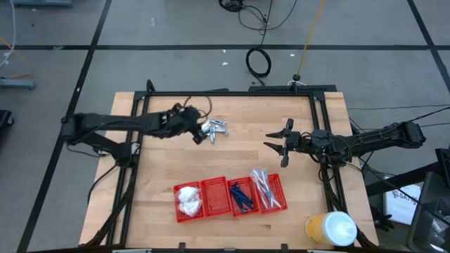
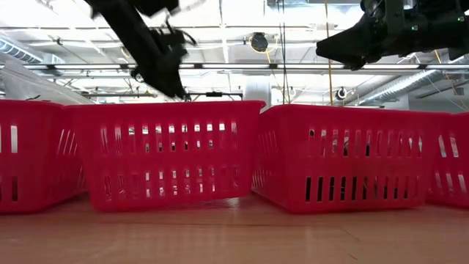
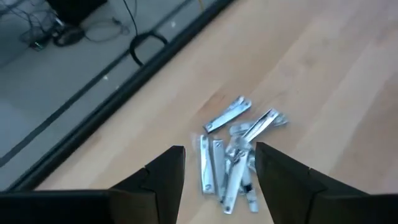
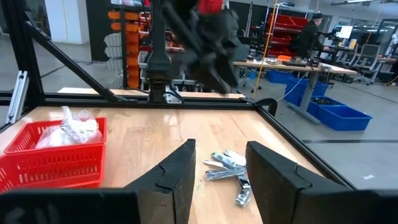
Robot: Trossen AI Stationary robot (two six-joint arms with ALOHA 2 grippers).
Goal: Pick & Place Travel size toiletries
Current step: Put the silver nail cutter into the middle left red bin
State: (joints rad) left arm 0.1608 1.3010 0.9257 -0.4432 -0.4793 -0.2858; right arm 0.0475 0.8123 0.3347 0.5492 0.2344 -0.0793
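Landmark: the row of red mesh baskets (image 1: 228, 198) near the front edge of the table (image 1: 162, 151) is taken as the reference for all places.

Silvery pile: a loose heap of silvery metal pieces (image 1: 215, 128) is seen well behind the baskets, toward the far edge. In the left wrist view these pieces (image 3: 233, 158) look more like small nail clippers than foil sachets, overlapping one another.

Left gripper: the left gripper (image 1: 199, 133) is held just beside the pile, on its left-arm side; its fingers (image 3: 165, 177) are spread apart with nothing between them. It is judged to be lined up so that a piece can be straddled.

Right gripper: the right gripper (image 1: 280, 145) is kept behind the baskets and well apart from the pile, fingers spread and empty, probably parked clear of the left arm's work.

White packets: white soft packets (image 1: 188, 199) are already lying in the basket at the left-arm end.

Second basket: the compartment next to the white packets appears empty and is judged to be meant for the silvery pieces.

Blue sticks: dark blue sticks (image 1: 241, 197) are lying in the third basket.

Pale sticks: clear-wrapped sticks (image 1: 266, 190) are lying in the basket at the right-arm end.

Progress: sorting is judged mostly done, with only the silvery pile left outside.

Risk: since the pieces overlap, several may be lifted or scattered together.
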